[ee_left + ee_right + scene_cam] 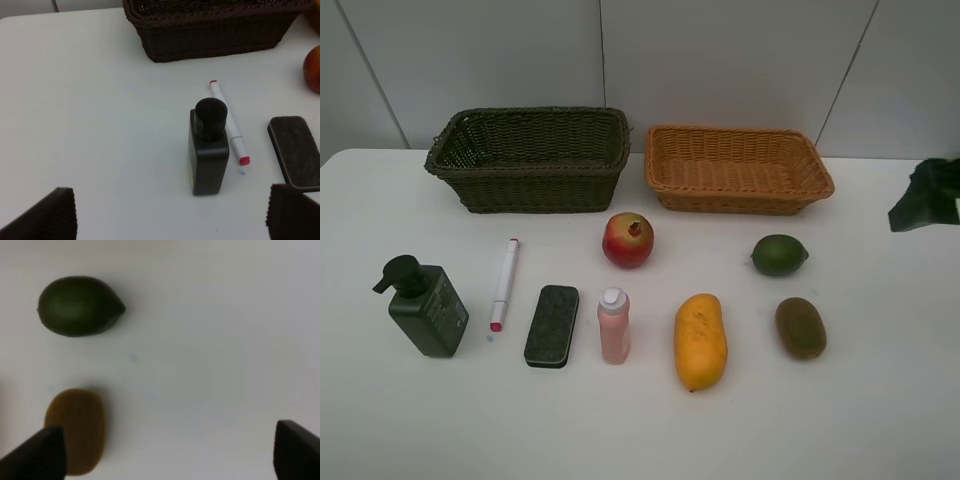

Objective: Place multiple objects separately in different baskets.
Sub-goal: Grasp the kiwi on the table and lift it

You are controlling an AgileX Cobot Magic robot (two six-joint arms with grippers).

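Two baskets stand at the back: a dark one (528, 160) and an orange one (738, 168), both showing nothing inside. In front lie a pump bottle (425, 306), marker (504, 284), eraser (552, 325), pink bottle (614, 325), pomegranate (628, 240), mango (700, 341), lime (779, 255) and kiwi (801, 327). My left gripper (170, 215) is open and holds nothing, hovering short of the pump bottle (207, 150) and marker (229, 122). My right gripper (167, 452) is open too, above the table beside the kiwi (77, 427) and lime (77, 305).
The white table (880, 400) meets a grey panelled wall behind the baskets. My right arm (927, 195) shows as a dark shape at the table's right edge. The left arm is outside the exterior view.
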